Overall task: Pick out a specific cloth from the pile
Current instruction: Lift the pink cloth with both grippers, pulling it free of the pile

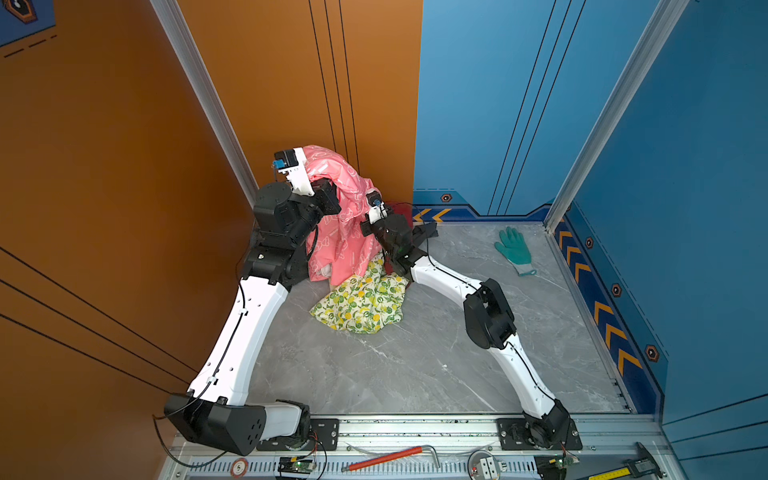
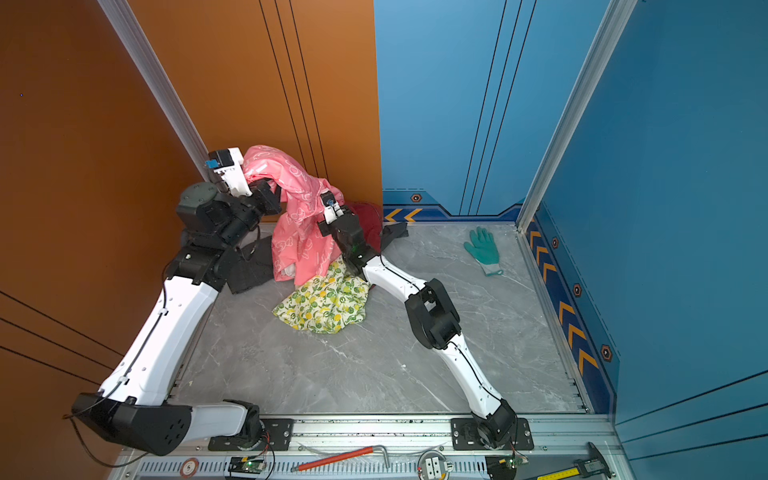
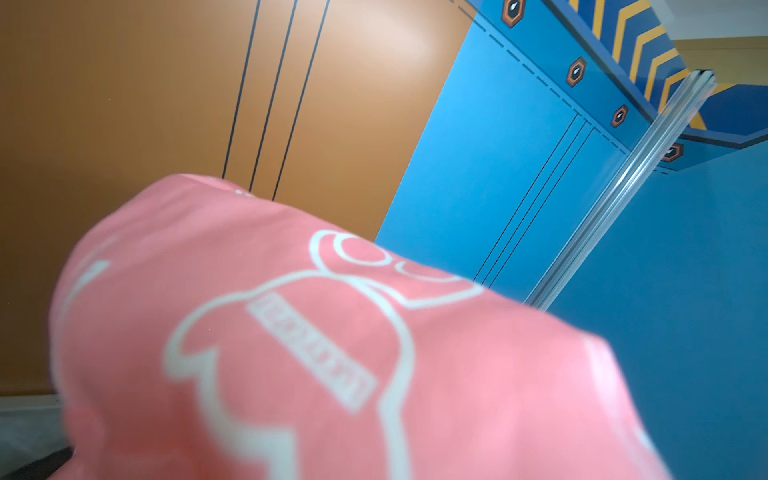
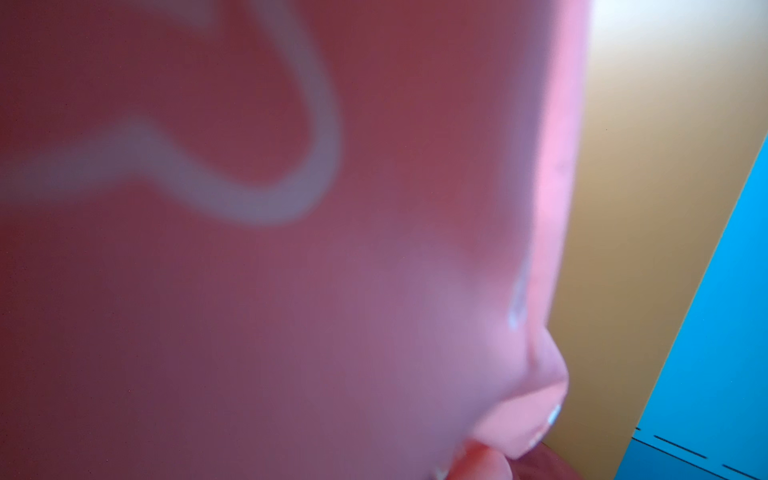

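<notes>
The cloth (image 1: 345, 195), coral-pink with white outline shapes, hangs lifted in the back corner over the pile (image 1: 361, 303); it shows in both top views (image 2: 299, 232). My left gripper (image 1: 311, 160) is at the cloth's highest point, its jaws buried in the fabric and shut on it. My right gripper (image 1: 366, 194) is lower and to the right, pushed into the same cloth and shut on a fold. Pink fabric fills about the lower half of the left wrist view (image 3: 332, 353) and most of the right wrist view (image 4: 291, 291), hiding both sets of jaws. The cloth's lower hem rests on the lemon-print piece.
Pile pieces: lemon-print fabric (image 2: 324, 303), dark red cloth (image 2: 368, 220), dark grey ribbed piece (image 2: 249, 268). A teal glove (image 1: 515, 249) lies at the back right of the grey marble floor (image 1: 415, 365). Orange and blue walls stand close behind. Tools lie on the front rail (image 1: 386, 457).
</notes>
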Action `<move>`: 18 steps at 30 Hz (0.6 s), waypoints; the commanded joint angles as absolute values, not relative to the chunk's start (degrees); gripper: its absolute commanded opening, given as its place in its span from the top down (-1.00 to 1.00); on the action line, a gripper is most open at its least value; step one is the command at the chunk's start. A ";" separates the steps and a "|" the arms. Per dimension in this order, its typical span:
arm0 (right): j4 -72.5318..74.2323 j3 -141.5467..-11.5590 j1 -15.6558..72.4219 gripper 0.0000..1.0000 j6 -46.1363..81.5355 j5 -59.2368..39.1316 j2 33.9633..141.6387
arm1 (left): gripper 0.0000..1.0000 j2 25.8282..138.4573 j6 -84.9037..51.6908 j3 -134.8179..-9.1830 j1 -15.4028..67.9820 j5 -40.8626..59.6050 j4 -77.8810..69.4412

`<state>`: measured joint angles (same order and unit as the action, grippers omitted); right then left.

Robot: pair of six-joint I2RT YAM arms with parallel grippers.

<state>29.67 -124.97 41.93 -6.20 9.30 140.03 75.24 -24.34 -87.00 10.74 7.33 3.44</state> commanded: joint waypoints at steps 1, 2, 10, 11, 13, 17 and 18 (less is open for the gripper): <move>26.81 -130.47 42.12 1.00 -2.33 9.49 133.39 | 0.83 74.13 -21.80 -83.51 9.01 4.30 9.26; 26.40 -131.43 42.02 1.00 -1.68 8.81 133.10 | 0.68 73.88 -21.44 -82.61 8.63 3.94 9.83; 23.22 -143.23 40.61 1.00 1.69 6.49 132.00 | -0.52 72.75 -18.86 -75.15 7.49 2.81 12.45; 23.13 -143.82 40.61 1.00 1.83 6.44 131.59 | -0.60 72.69 -18.44 -74.74 7.43 2.83 12.86; 22.37 -144.28 40.62 1.00 2.38 6.22 129.94 | -0.70 72.87 -16.73 -74.18 7.62 2.86 14.13; 20.87 -142.23 37.86 1.00 3.46 6.40 125.47 | -0.90 72.99 -14.19 -72.90 8.06 2.09 15.04; 21.26 -140.98 37.51 1.00 3.67 6.13 124.01 | -0.91 73.04 -13.77 -72.65 8.13 1.79 15.08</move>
